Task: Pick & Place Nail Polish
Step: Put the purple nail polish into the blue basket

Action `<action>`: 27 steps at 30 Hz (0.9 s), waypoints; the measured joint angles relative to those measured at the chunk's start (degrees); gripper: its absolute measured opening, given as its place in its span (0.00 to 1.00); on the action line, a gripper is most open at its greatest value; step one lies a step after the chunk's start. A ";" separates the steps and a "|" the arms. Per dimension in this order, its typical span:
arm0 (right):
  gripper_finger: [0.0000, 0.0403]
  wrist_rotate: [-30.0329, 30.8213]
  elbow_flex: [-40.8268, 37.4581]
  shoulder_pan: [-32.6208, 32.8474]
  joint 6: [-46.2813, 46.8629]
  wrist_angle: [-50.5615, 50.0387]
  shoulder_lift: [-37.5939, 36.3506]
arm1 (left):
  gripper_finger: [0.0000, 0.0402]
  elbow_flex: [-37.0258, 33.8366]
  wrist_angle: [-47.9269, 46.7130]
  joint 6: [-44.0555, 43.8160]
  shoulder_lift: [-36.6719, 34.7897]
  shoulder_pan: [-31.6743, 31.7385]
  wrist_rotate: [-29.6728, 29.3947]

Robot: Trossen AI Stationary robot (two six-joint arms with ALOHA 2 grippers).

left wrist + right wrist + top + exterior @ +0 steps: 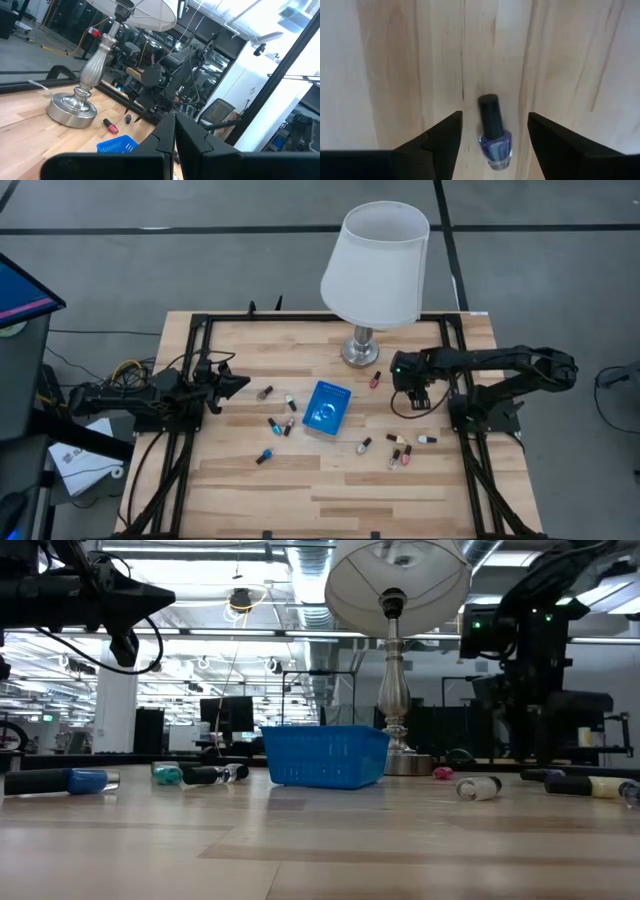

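Several nail polish bottles lie on their sides on the wooden table [330, 490], around a small blue basket [327, 407]. My right gripper [495, 116] points straight down, open, above a purple-blue bottle with a dark cap [494, 134]. Its fingers stand on either side of the bottle without touching it. From above, this gripper [410, 395] is right of the basket, near a pink bottle [375, 380]. My left gripper [238, 383] is shut and hovers at the table's left with nothing in it.
A lamp with a white shade [375, 265] stands on its metal base [361, 352] at the back middle. More bottles lie near the right gripper [395, 438] [427, 439] [364, 447] and left of the basket [265, 393] [264, 456].
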 joint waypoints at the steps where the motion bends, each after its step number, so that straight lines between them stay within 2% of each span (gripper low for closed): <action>1: 0.53 -0.17 -0.29 0.00 0.02 0.08 0.00 | 0.02 0.00 0.05 0.00 0.00 0.02 0.00; 12: 0.50 -1.03 -5.07 0.00 -0.39 5.56 -0.17 | 0.02 0.00 0.16 0.00 0.00 0.00 0.00; 15: 0.44 -1.29 -5.12 -0.24 -0.39 5.50 -0.15 | 0.02 0.00 0.16 0.00 0.00 0.00 0.00; 23: 0.16 -3.08 -5.23 -1.36 -0.44 5.04 -0.11 | 0.02 0.00 0.16 0.00 0.00 0.01 0.00; 27: 0.11 -3.01 -5.22 -1.27 -0.68 5.05 -0.08 | 0.02 0.00 0.15 0.00 0.00 0.00 0.00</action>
